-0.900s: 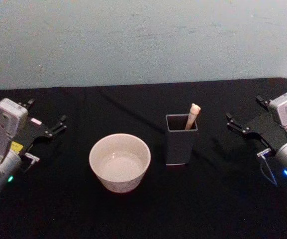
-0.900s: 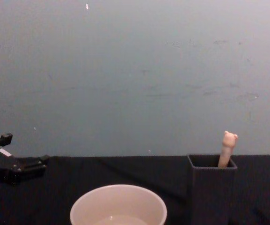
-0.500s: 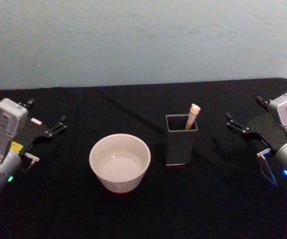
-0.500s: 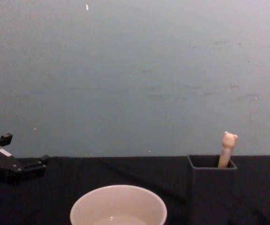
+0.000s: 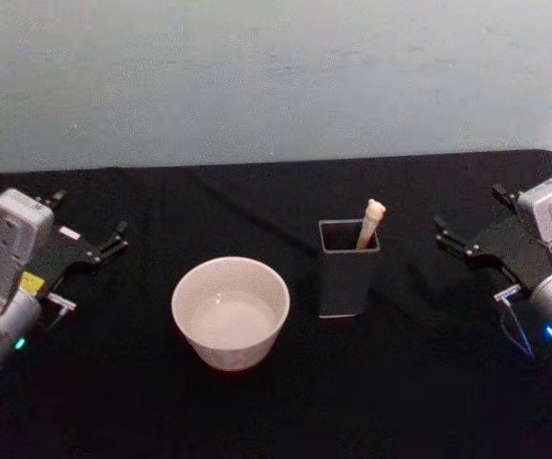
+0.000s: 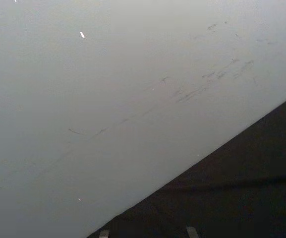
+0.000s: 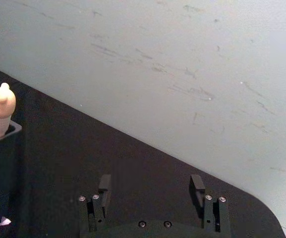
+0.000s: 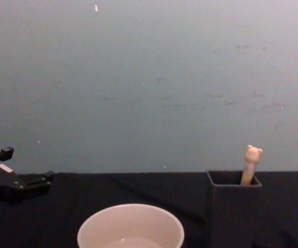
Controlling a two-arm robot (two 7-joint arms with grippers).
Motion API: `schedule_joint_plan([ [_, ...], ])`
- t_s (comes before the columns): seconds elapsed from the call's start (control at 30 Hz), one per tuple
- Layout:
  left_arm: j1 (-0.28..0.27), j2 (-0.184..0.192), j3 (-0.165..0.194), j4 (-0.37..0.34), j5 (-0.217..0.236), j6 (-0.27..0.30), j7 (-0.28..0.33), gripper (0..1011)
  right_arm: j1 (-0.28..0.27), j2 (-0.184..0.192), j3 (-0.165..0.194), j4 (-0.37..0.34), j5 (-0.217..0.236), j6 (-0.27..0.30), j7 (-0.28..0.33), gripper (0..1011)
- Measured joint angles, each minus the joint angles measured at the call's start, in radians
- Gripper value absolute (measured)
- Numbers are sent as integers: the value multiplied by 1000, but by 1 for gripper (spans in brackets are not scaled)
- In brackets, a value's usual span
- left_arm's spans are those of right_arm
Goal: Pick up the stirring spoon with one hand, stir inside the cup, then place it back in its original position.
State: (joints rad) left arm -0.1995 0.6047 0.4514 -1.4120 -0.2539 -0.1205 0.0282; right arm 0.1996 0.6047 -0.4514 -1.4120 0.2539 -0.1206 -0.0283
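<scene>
Head view: I see a black table [image 5: 285, 411] and a pale wall [image 5: 256, 76] | stirring spoon [image 5: 372, 219] stands in the dark holder [image 5: 346, 282], right of the white cup [image 5: 230, 311], peach bear top poking out | stem and bowl hidden inside | left gripper [image 5: 120, 237] and right gripper [image 5: 443, 236] sit at the sides, fingers wide, holding nothing.

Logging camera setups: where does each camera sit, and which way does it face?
Head: high up, looking down on cup, stirring spoon in its dark grey holder, left gripper and right gripper at the sides.
Chest: low, facing the wall; cup rim, left gripper.
Left wrist: toward wall and table; own fingertips.
Right wrist: toward wall; own fingers, spoon's knob.
Head and chest share cup, holder, spoon.
</scene>
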Motion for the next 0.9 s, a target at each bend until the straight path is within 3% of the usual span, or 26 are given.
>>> schedule_joint_plan([
  [0.9,0,0,0,0,0,0,0,1001,-7,-1,8,-8,1,0,9,1002],
])
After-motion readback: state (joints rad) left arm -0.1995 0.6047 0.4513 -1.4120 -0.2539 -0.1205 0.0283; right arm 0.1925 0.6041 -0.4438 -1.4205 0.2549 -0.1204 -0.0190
